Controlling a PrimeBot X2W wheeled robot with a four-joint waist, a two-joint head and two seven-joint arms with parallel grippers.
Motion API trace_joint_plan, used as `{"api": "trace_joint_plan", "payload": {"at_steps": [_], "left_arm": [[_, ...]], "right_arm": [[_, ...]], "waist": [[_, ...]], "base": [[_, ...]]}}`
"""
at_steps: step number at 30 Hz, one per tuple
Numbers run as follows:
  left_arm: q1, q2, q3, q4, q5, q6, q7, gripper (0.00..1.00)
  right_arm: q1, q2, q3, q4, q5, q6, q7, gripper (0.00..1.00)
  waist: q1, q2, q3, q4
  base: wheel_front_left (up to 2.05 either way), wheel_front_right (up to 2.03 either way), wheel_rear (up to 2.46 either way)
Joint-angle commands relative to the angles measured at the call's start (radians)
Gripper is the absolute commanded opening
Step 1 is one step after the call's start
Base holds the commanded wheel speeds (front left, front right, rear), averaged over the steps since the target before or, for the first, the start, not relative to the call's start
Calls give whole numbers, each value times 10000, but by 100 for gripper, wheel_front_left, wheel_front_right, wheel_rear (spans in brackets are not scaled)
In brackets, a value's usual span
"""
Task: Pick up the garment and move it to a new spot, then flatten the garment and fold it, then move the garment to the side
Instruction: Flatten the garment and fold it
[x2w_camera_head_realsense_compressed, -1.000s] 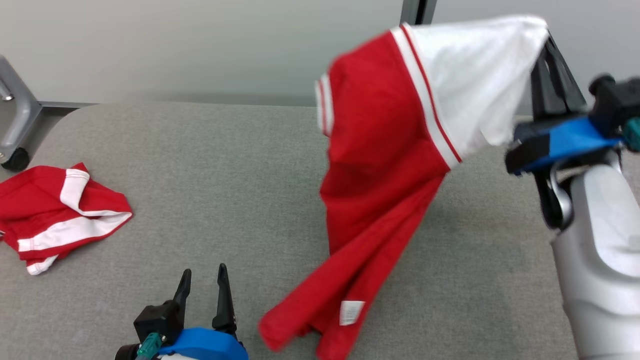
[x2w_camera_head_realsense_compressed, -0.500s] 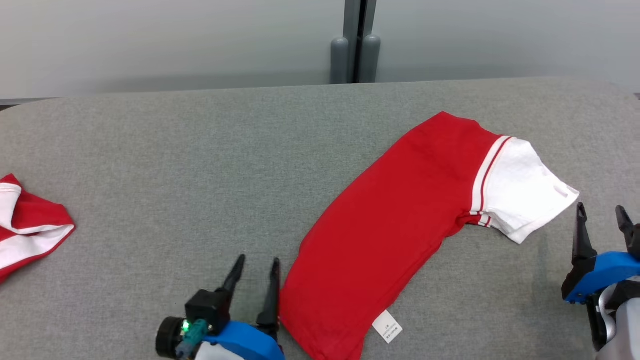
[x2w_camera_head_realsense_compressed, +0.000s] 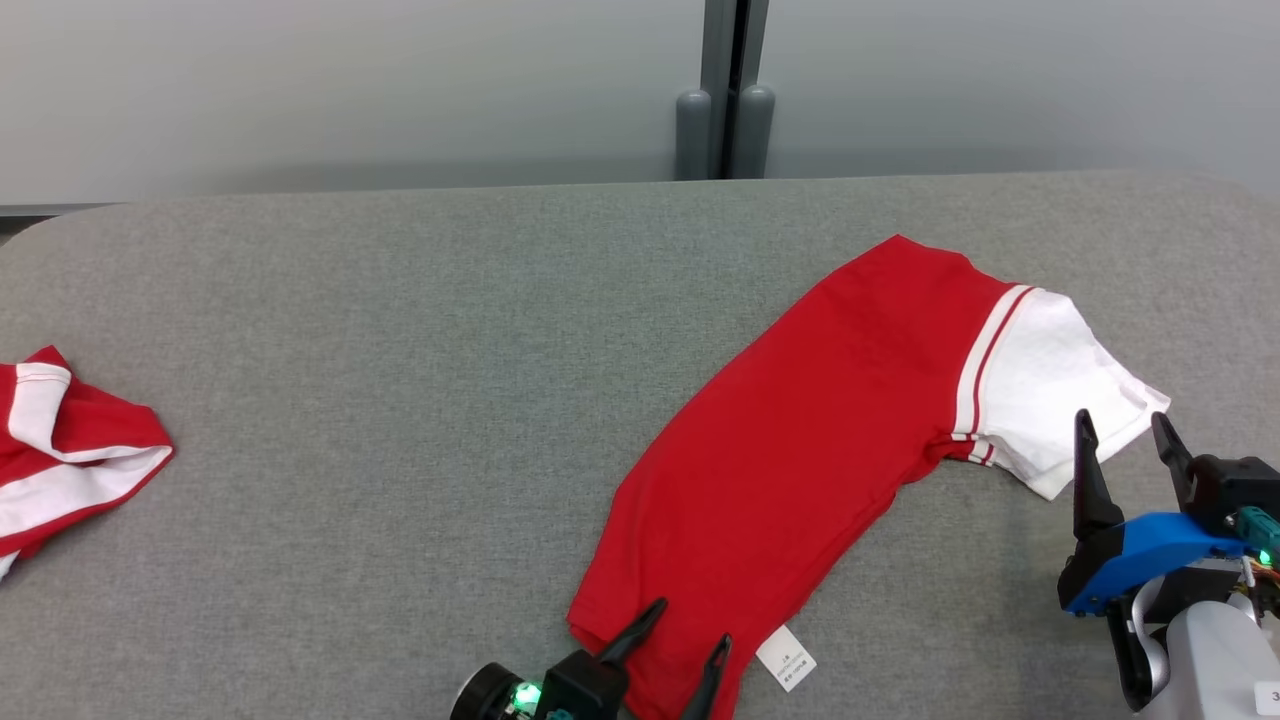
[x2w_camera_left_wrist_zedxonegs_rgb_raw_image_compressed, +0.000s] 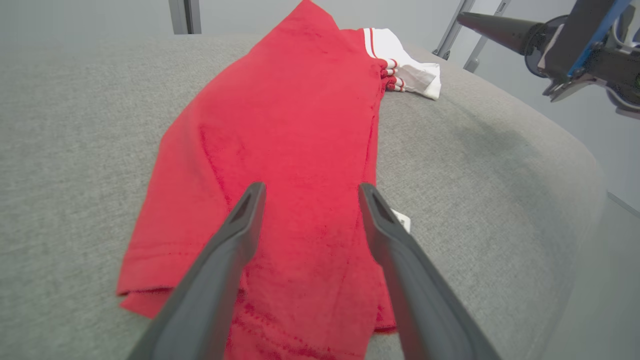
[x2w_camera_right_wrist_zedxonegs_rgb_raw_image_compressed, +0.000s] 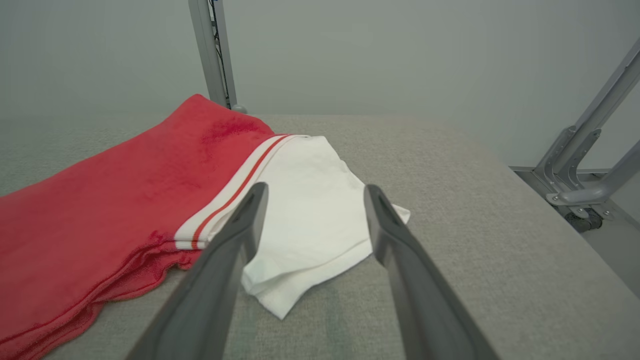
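The garment is a red T-shirt with white sleeves, folded lengthwise and lying diagonally on the grey table. Its white sleeve points right and its hem with a white label lies near the front edge. My left gripper is open, with its fingers over the hem end. My right gripper is open just in front of the white sleeve, holding nothing. The left wrist view shows my right gripper hovering beyond the sleeve.
A second red and white garment lies crumpled at the table's left edge. A grey post stands behind the table's far edge. The right wrist view shows a metal frame with a caster off the table's right side.
One second ago my right gripper held the garment up by its white sleeve; it has let go, opened, and the garment lies on the table. My left gripper has moved over the hem. The camera shifted.
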Motion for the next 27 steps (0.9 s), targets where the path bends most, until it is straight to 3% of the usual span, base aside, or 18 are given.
{"api": "trace_joint_plan", "payload": {"at_steps": [1, 15, 17, 21, 23, 24, 25, 27], "left_arm": [[-81, 20, -97, -7, 66, -69, -27, 100], [30, 19, -207, 1676, 205, -64, -3, 99], [15, 26, -411, 2127, 57, -65, 14, 70], [-89, 25, -764, 2527, -312, -65, 54, 54], [-170, 19, -864, 2557, -541, -66, 66, 56], [-191, 19, -854, 2471, -648, -66, 65, 72], [-235, 17, -678, 2235, -700, -66, 54, 95], [-267, 26, -243, 1710, -613, 52, -6, 100]], "right_arm": [[225, 17, 30, 4, 56, 1, -32, 100], [238, 114, 272, 63, 164, 1, -32, 100], [233, 98, 314, 48, 189, 1, -32, 100], [252, 51, 354, 83, 241, 1, -32, 100], [270, 44, 363, 100, 241, 1, -32, 100], [281, 37, 369, 104, 255, 1, -32, 100], [290, 30, 379, 103, 264, 1, -32, 100], [308, 31, 382, 90, 280, 1, -32, 100]], "waist": [[0, 0, -13, 55], [0, 0, -123, 337], [0, 0, -123, 322], [0, 0, -141, 315], [0, 0, -155, 324], [0, 0, -158, 332], [0, 0, -160, 342], [0, 0, -170, 363]], "base": [[0, 0, 0], [0, 0, 0], [0, 0, 0], [0, 0, 0], [0, 0, 0], [0, 0, 0], [0, 0, 0], [0, 0, 0]]}}
